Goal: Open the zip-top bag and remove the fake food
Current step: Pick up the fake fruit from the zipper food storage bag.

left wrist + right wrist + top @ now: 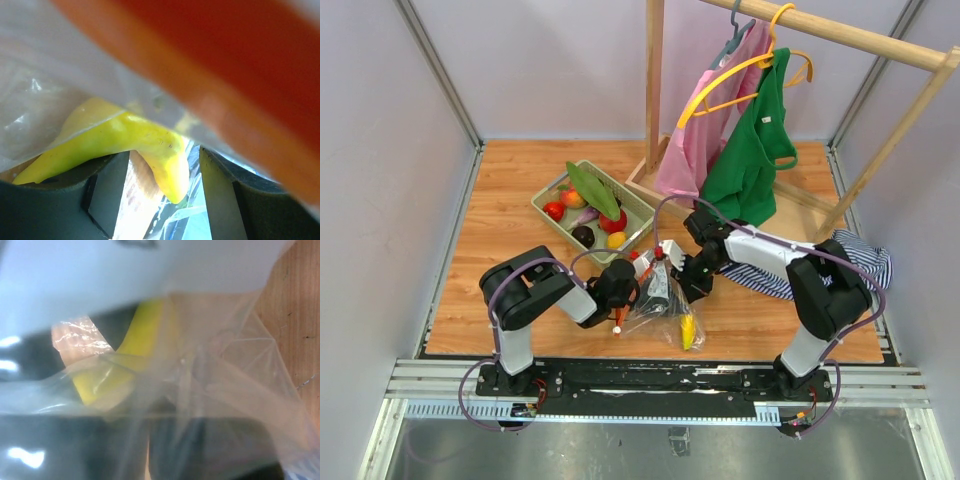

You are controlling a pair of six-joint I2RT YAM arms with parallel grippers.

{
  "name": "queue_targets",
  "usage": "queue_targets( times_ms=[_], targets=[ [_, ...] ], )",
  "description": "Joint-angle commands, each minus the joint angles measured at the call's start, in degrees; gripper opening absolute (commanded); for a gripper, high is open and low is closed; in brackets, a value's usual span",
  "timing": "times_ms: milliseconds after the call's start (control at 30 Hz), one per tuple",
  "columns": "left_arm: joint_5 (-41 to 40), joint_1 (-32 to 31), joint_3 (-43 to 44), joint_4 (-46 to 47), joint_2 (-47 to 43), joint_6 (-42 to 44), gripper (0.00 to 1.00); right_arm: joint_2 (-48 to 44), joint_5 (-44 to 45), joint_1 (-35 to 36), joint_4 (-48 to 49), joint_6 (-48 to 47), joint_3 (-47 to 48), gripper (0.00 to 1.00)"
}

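Now the bag lies at 6 o'clock on the table. Right claw is clamped on its top film; left claw, jaws apart at its 9 o'clock, has the banana at 4 o'clock, lying 12-to-6.

Clear crinkly plastic zip-top bag with orange-red strip, glossy yellow plastic banana, pale green slotted basket, navy-and-white striped cloth

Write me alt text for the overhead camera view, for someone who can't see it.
The left gripper and right gripper flank a clear zip-top bag on a wooden table, a yellow banana inside it. Behind sit a green basket of fake food and a clothes rack.
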Motion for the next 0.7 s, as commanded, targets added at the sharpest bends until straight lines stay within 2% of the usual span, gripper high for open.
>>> queue_targets(
  times_ms=[0,133,300,533,667],
  targets=[
    [-7.6,-0.39,-0.79,-1.99,0.03,0.91,0.64,0.2,-10.54,0.41,-0.86,6.29,0.42,0.01],
    [-9.89,-0.39,-2.08,-2.0,-0.86,0.45,0.63,-3.73,-13.83,-2.22,-0.37,6.6,-0.13,0.01],
    [-11.21,-0.38,-2.11,-3.02,-1.85,0.58,0.63,-6.09,-9.86,-3.59,-2.48,2.64,-0.72,0.01],
    [-11.97,-0.39,-1.68,-3.02,-2.34,0.68,0.64,0.74,-4.75,-1.63,-8.57,1.37,1.98,0.01],
    [-12.1,-0.39,-1.83,-3.19,-2.43,0.39,0.65,3.8,-2.08,-0.32,-8.79,2.38,2.57,0.01]
  ],
)
